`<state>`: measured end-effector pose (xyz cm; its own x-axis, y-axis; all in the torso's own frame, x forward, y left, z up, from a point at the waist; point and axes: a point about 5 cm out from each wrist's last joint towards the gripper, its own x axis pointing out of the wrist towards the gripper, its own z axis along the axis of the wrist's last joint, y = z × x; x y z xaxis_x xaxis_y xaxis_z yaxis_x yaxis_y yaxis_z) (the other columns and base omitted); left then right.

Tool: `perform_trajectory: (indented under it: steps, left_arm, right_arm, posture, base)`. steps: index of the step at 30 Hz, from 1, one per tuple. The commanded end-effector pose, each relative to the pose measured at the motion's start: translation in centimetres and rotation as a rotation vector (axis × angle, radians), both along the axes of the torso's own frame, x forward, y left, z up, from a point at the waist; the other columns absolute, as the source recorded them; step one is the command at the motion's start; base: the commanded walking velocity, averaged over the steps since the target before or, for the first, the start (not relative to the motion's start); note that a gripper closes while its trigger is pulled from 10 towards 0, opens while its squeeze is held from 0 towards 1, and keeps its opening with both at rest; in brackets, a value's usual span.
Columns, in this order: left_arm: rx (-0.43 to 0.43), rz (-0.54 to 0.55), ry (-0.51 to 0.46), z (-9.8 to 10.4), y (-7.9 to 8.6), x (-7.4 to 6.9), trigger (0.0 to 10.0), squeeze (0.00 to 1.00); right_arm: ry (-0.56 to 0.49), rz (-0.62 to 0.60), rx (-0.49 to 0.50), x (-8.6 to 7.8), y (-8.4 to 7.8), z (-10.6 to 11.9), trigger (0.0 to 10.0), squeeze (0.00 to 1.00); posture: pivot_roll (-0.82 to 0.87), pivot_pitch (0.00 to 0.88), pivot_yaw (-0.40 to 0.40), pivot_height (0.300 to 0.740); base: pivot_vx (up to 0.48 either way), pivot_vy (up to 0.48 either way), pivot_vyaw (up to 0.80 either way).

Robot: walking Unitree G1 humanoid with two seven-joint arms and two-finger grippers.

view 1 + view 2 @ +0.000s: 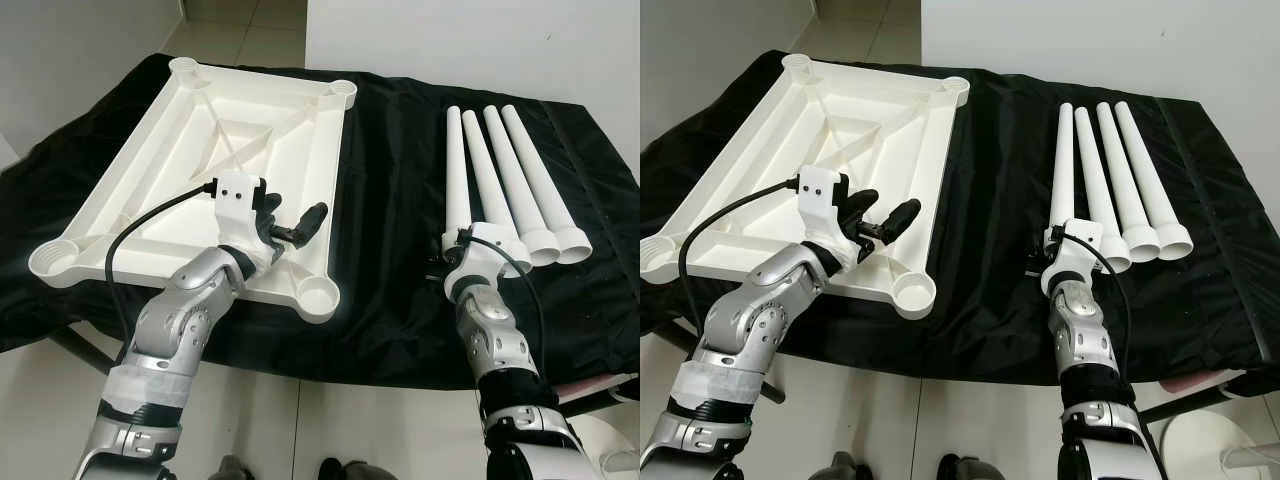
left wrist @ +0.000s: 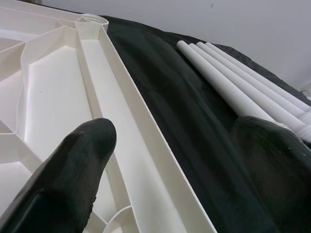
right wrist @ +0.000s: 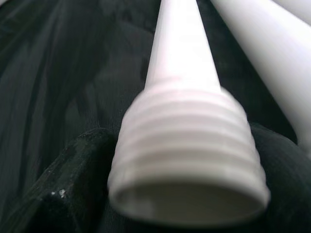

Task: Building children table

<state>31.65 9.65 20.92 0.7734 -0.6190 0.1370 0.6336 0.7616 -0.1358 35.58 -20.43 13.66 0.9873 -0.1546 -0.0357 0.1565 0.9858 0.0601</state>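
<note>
Right wrist view: right end effector (image 3: 187,160) pinching table leg (image 3: 187,116); left end effector (image 1: 883,212) spread over tabletop (image 1: 890,130).

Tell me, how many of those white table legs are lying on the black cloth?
4. The legs lie side by side on the cloth, right of the tabletop: first, with its threaded end between the right gripper's fingers, then second, third and fourth.

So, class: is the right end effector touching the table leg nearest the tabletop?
Touching. In the right wrist view, the leg's threaded end sits between both black fingers, pressed against them with no gap; the right end effector grips it.
</note>
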Motion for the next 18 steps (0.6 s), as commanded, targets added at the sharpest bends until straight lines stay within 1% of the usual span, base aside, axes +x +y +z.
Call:
perform_trajectory:
  steps: [1,4,7,8,11,14,18]
  left_arm:
    - [0.013,-0.016,-0.016,0.3,-0.1,0.0,10.0,0.00]
    - [0.015,-0.010,-0.017,0.3,-0.1,0.1,10.0,0.00]
    - [0.011,-0.006,-0.016,0.4,0.0,0.3,10.0,0.00]
    - [0.010,-0.003,-0.017,0.4,-0.1,0.3,10.0,0.00]
    - [0.011,-0.003,-0.017,0.4,-0.2,0.3,10.0,0.00]
    - [0.010,0.001,-0.013,0.4,-0.2,0.2,10.0,0.00]
    - [0.010,0.006,-0.021,0.5,-0.1,0.4,10.0,0.00]
  right_arm:
    - [-0.008,-0.009,-0.010,0.1,-0.5,0.1,10.0,0.00]
    - [-0.005,-0.007,-0.016,0.3,-0.6,0.1,10.0,0.00]
    - [0.002,0.014,0.003,0.6,-0.5,0.0,10.0,0.00]
    - [0.024,0.028,0.038,0.6,-0.4,-0.5,0.0,0.00]
    - [0.043,0.045,0.045,0.6,-0.2,-0.9,0.0,0.00]
    - [0.092,0.073,0.065,0.4,0.1,-1.9,0.0,0.00]
    - [0.086,0.093,0.041,0.2,0.2,-2.2,0.0,0.00]
  posture:
    - [0.06,0.123,-0.048,0.740]
    - [0.06,0.122,-0.049,0.740]
    - [0.06,0.120,-0.049,0.740]
    - [0.06,0.119,-0.049,0.740]
    - [0.06,0.118,-0.050,0.740]
    - [0.05,0.116,-0.049,0.740]
    - [0.05,0.111,-0.048,0.740]
  base:
    - [0.000,0.000,0.00]
    - [0.000,0.000,0.00]
    - [0.000,0.000,0.00]
    - [0.000,0.000,0.00]
    - [0.000,0.000,0.00]
    - [0.000,0.000,0.00]
    - [0.000,0.000,0.00]
